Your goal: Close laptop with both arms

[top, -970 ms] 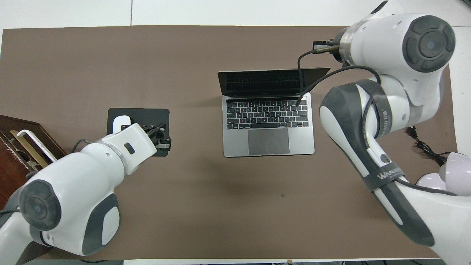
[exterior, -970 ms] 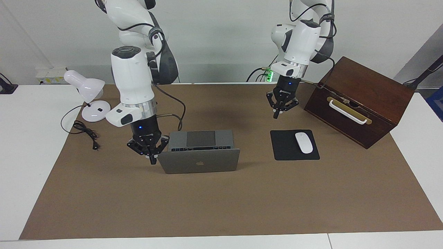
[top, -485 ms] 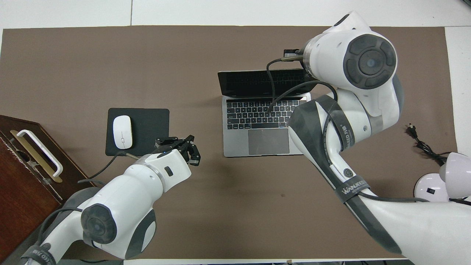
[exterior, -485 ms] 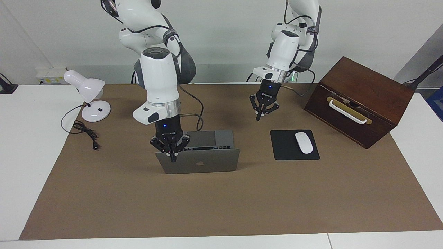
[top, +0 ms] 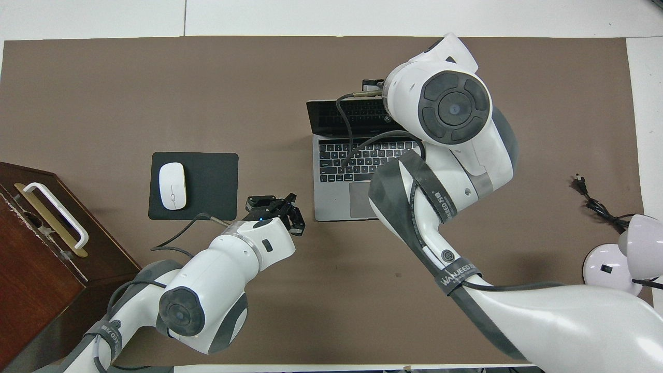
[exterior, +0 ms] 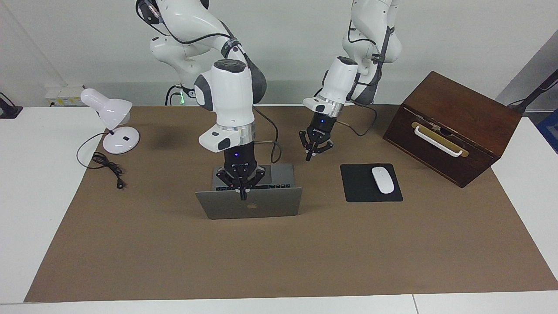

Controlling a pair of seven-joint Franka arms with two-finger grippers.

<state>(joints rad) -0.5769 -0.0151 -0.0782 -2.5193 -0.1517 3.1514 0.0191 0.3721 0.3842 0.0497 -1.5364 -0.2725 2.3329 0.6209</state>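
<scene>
I am holding my right end effector (exterior: 242, 195), fingers pressed together, at the top edge of the thin silver-grey metal laptop (exterior: 250, 208), which is not yet closed; my left end effector (exterior: 310, 156), also pressed together, is hovering beside it.

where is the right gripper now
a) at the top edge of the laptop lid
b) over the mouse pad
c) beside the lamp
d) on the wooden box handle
a: in the facing view the right gripper is shut with its tip at the top edge of the open laptop lid, near the middle of that edge.
</scene>
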